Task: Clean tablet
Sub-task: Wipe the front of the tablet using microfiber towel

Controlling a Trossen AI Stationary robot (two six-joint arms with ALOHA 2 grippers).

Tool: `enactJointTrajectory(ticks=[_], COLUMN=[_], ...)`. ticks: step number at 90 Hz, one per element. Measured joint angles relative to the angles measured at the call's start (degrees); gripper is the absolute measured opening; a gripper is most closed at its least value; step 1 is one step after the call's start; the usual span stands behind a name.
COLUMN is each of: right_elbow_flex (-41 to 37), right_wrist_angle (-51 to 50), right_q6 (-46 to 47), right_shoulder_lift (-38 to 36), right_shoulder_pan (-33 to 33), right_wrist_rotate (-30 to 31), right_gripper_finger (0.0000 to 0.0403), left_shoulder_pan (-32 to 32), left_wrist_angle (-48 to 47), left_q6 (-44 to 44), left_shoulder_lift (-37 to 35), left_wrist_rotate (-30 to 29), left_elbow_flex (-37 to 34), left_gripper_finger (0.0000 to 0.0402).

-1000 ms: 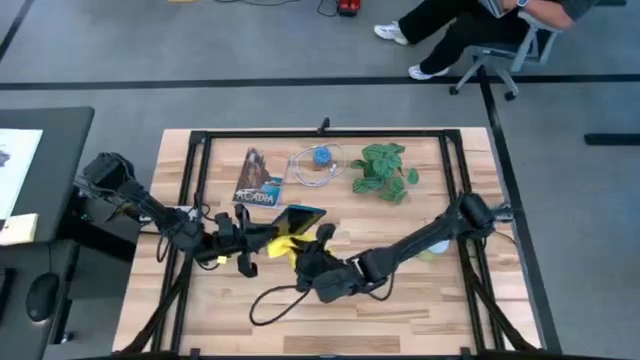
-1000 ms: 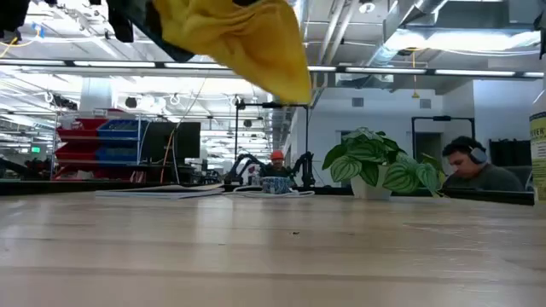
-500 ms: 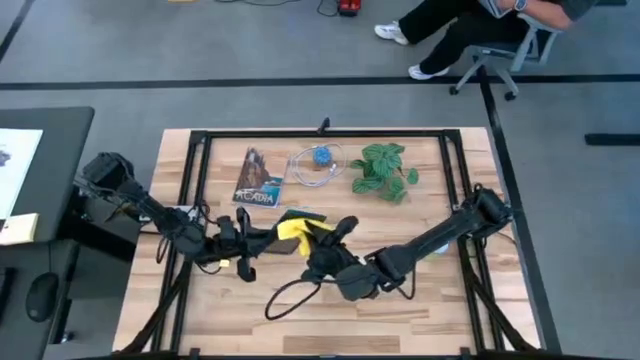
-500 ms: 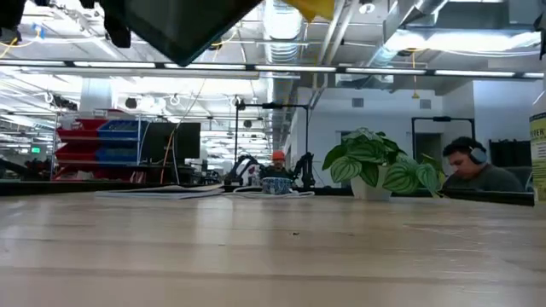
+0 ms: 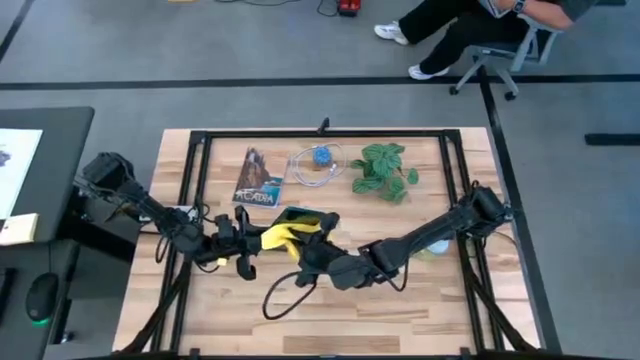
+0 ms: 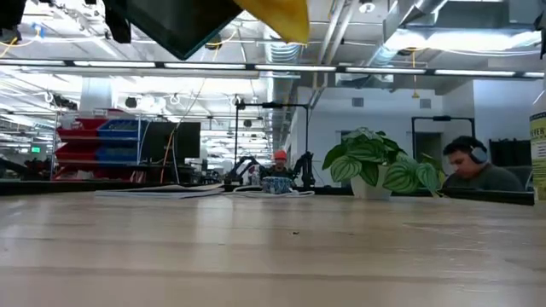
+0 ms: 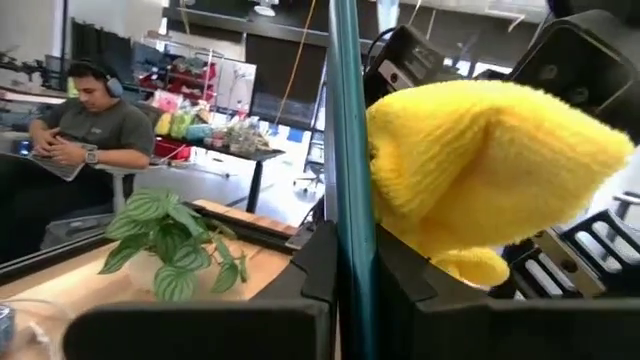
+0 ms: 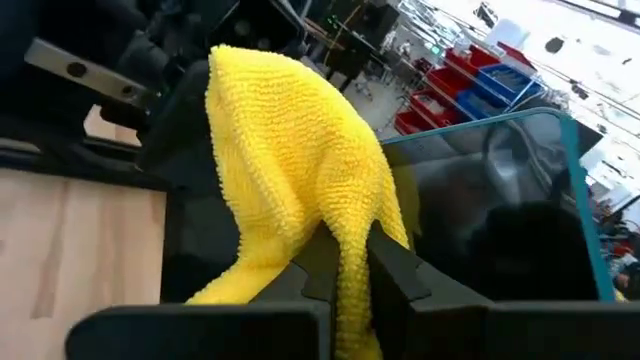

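The tablet, a black slab with a teal rim, hangs tilted in the air over the table's middle, and my left gripper is shut on it from the left. In the low view the tablet sits high above the tabletop. My right gripper is shut on the yellow cloth. The cloth bulges against the glossy screen. In the left wrist view the cloth sits beside the tablet's edge. My left gripper pinches the tablet's teal-rimmed edge between its two fingers, coming about level from the table's left. The tablet is lifted clear of the table and tilted. My right gripper pinches a bunched fold of the cloth between its two fingers, coming from the table's right. The cloth's free bulk stands out past the fingers and lies against the screen, clear of the table.
Along the far side lie the "ACADIA" booklet, a clear coil with a blue piece and a potted plant. A black cable loops from my right arm above the near tabletop. A seated person is beyond the far edge.
My right gripper has moved the cloth over the tablet: first up and toward the far edge, then back toward the left gripper. The cloth, which hung low a second ago, is now bunched high beside the screen. The tablet has stayed held in the air.
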Motion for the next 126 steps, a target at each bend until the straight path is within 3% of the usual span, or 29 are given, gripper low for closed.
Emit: enactJointTrajectory(ticks=[7, 23, 30, 51, 85, 94, 110, 118, 126], right_elbow_flex=[0.00, 0.00, 0.00, 0.00, -0.02, -0.02, -0.02, -0.02, -0.02], right_wrist_angle=[-0.05, -0.84, -0.80, -0.71, -4.01, -5.96, -7.58, -8.04, -8.46], right_q6=[-0.73, -3.14, -3.48, -2.55, 3.82, 4.92, 1.65, 2.20, 5.50], right_shoulder_lift=[0.07, 0.04, 0.04, 0.04, 0.02, 0.02, -0.13, -0.22, 0.37], right_shoulder_pan=[0.43, 3.21, 4.24, 3.77, 1.17, 0.97, 2.88, 3.15, 2.56], right_wrist_rotate=[3.44, 21.87, 25.40, 24.11, 6.88, 8.15, 23.72, 22.75, 16.57], right_gripper_finger=[0.0010, 0.0010, 0.0010, 0.0010, 0.0010, 0.0010, 0.0010, 0.0009, 0.0009], left_shoulder_pan=[-0.01, -1.55, -1.85, -1.88, -0.85, -0.85, -1.32, -1.30, -0.77], left_wrist_angle=[-0.04, 0.24, 0.28, 0.26, 0.20, 0.09, 0.73, 2.64, 5.73], left_q6=[0.01, 2.04, 2.58, 2.56, 1.26, 1.14, -0.07, 0.31, 2.15], left_shoulder_lift=[0.00, -0.49, -0.55, -0.79, -0.79, -0.79, -0.83, -0.83, -0.83], left_wrist_rotate=[-0.51, -3.38, -3.66, -4.12, -4.14, -4.14, -4.62, -4.68, -4.98], left_elbow_flex=[0.00, 0.00, 0.02, 0.02, 0.02, 0.02, 0.02, 0.02, 0.02], left_gripper_finger=[0.0010, 0.0010, 0.0010, 0.0010, 0.0010, 0.0010, 0.0010, 0.0010, 0.0010])
